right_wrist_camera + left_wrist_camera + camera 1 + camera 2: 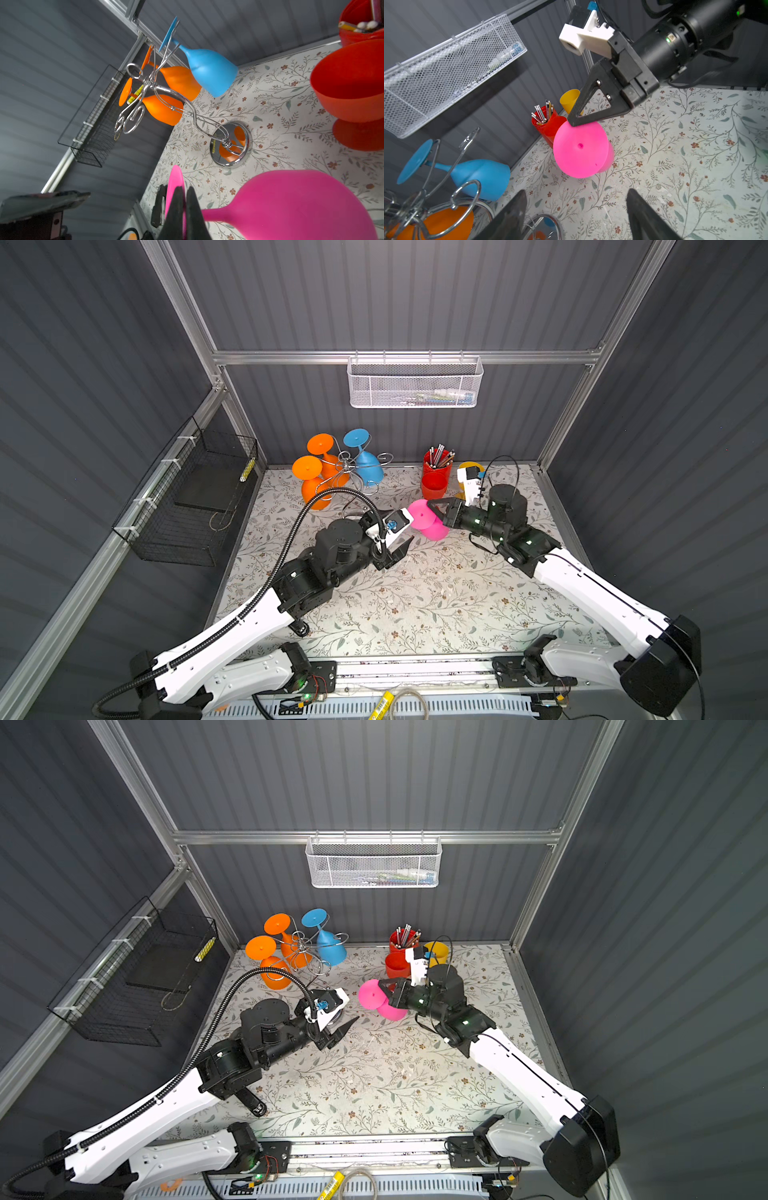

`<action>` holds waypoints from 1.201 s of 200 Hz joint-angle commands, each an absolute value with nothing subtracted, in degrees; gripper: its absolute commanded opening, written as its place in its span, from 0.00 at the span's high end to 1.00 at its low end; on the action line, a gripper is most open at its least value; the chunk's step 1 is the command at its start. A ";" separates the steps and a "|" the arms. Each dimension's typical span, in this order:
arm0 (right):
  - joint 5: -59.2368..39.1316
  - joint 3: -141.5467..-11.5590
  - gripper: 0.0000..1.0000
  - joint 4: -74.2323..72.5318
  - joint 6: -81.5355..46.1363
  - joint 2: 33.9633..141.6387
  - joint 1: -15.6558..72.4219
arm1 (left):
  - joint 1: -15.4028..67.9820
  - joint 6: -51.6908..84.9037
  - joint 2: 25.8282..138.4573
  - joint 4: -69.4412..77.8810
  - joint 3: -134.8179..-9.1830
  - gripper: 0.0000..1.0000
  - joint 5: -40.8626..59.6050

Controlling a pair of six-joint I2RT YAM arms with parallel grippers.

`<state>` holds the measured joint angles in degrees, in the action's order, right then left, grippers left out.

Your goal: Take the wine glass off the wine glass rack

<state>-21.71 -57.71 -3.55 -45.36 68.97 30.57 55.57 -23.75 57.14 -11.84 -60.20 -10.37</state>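
Observation:
My right gripper (432,506) (185,191) is shut on the edge of the round foot of a pink wine glass (424,517) (370,994) (581,149) (301,203). The glass is tilted on its side over the middle of the table, apart from the wine glass rack (347,466) (301,948) (230,143). This chrome rack stands at the back left. A blue glass (368,468) and two orange glasses (316,489) hang on it upside down. My left gripper (409,533) (349,1013) (576,193) is open just left of the pink glass, with nothing between its fingers.
Behind the right gripper stand a red cup of pencils (438,458), a second red cup (434,485) and a yellow cup (471,467). A white mesh basket (415,383) hangs on the back wall. On the left wall hangs a black wire basket (195,497).

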 commanded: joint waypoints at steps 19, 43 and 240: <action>-29.83 -58.27 1.00 -8.30 -58.12 69.26 27.23 | 63.11 -41.33 61.88 -5.27 -60.57 0.27 -20.04; -30.84 -57.27 1.00 -10.72 -61.06 69.02 26.14 | 67.81 -50.50 64.80 1.89 -59.11 0.31 -28.50; -32.17 -55.54 1.00 -11.52 -62.51 64.90 25.00 | 66.43 -61.97 74.37 14.41 -61.91 0.59 -36.60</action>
